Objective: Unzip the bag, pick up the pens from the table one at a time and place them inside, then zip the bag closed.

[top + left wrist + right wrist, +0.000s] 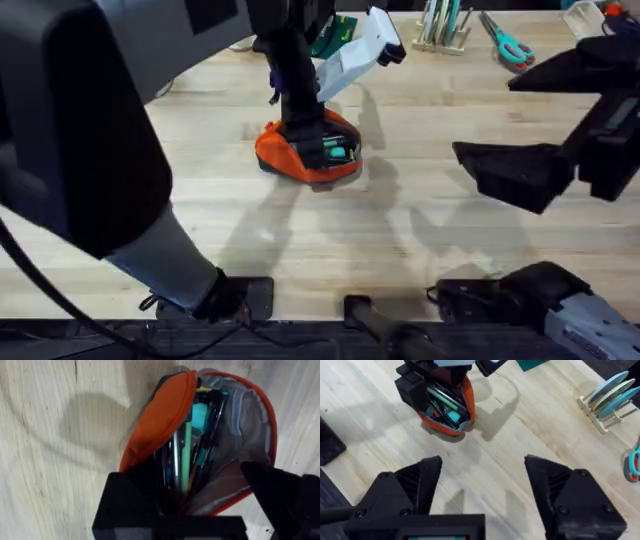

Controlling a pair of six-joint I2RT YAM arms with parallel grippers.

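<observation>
Left hand point(312, 140) over open bag point(285, 155)

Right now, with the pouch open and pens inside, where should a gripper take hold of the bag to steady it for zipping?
Likely the orange side wall of the bag, just below the open zipper edge, approached from above. The bag stands mouth-up with pens lying inside, so pinching the fabric flap beside them avoids the contents. The right gripper is open and free.
</observation>
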